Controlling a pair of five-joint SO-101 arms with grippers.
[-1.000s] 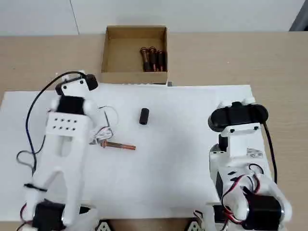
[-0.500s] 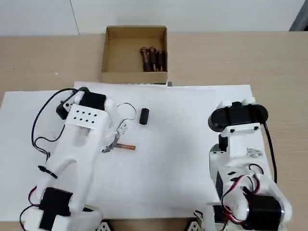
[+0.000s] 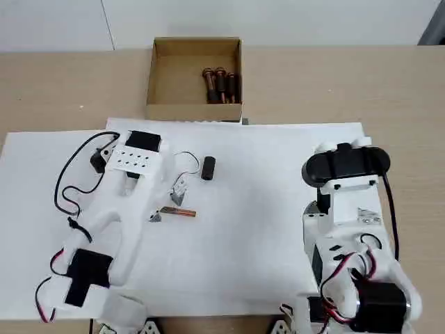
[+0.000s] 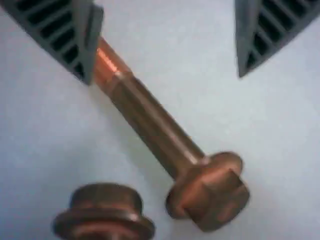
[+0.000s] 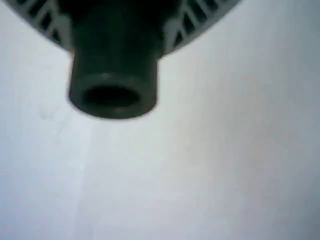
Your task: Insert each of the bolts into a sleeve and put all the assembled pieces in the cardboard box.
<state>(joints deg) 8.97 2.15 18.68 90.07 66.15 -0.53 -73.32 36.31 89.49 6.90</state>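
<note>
While the left hand (image 4: 165, 65) hangs open astride the bolt (image 4: 155, 120), toward the table's (image 3: 348, 83) 9 o'clock, the right hand (image 5: 115, 30) grips a sleeve (image 5: 114, 85); this looks like the bolt pickup, and it needs a square close on the shank.

Both arms white plastic, black motor blocks. Left arm (image 3: 115, 212): black cable (image 3: 58, 195) looping off side, perforated plate (image 3: 131, 158). Right arm (image 3: 348, 216): red wires (image 3: 345, 268) near base. Left hand (image 4: 164, 77): dark grey ribbed fingers (image 4: 55, 30).

Cardboard box (image 3: 160, 76): stood behind the paper sheet (image 3: 278, 202), assembled pieces (image 3: 221, 85) in its right half.
Sleeve (image 3: 208, 168): lay on the sheet, behind the bolt (image 3: 177, 212).
Second sleeve (image 5: 112, 75): sat in the right gripper (image 5: 115, 30).
</note>
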